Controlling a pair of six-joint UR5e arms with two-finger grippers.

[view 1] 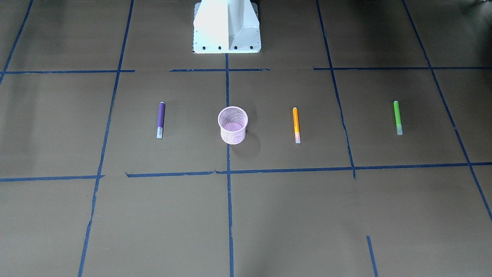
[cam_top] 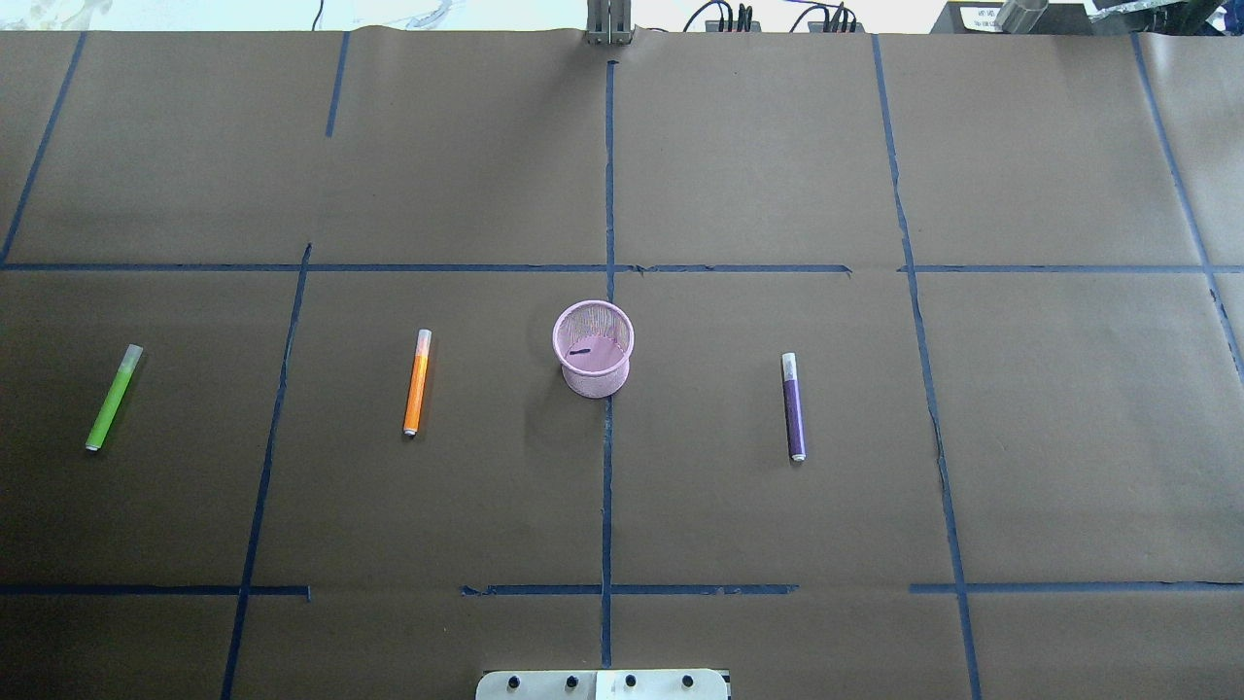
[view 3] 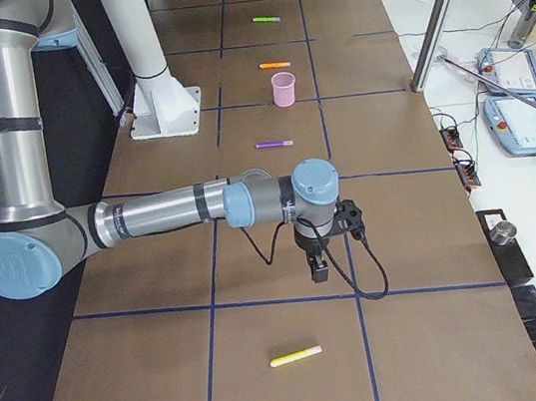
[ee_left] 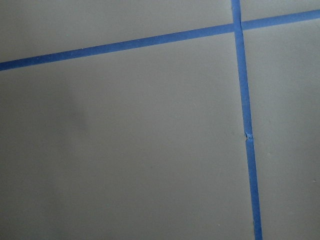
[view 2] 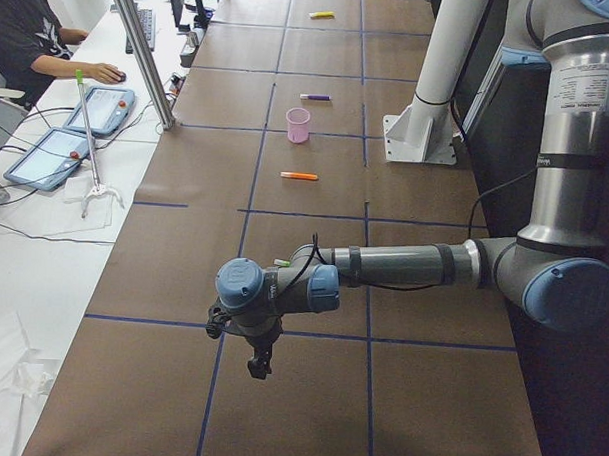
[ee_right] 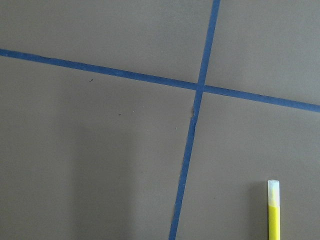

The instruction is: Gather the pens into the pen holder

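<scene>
The pink mesh pen holder point(view 1: 233, 135) point(cam_top: 595, 379) stands upright at the table's middle. The purple pen point(view 1: 161, 117) point(cam_top: 794, 413), the orange pen point(view 1: 295, 122) point(cam_top: 417, 389) and the green pen point(view 1: 397, 115) point(cam_top: 112, 399) lie flat in a row with it, apart from each other. My left gripper point(view 2: 259, 367) hangs low over the table at the left end, past the green pen point(view 2: 281, 262). My right gripper point(view 3: 319, 271) hangs low at the right end, past the purple pen point(view 3: 274, 144). Both show only in side views, so I cannot tell if they are open.
A yellow pen point(view 3: 296, 356) point(ee_right: 273, 215) lies beyond my right gripper near the table's right end. The white robot base point(view 1: 226, 27) stands at the table's back edge. An operator point(view 2: 31, 38) and tablets point(view 2: 107, 109) are beside the table. Blue tape lines cross the brown surface.
</scene>
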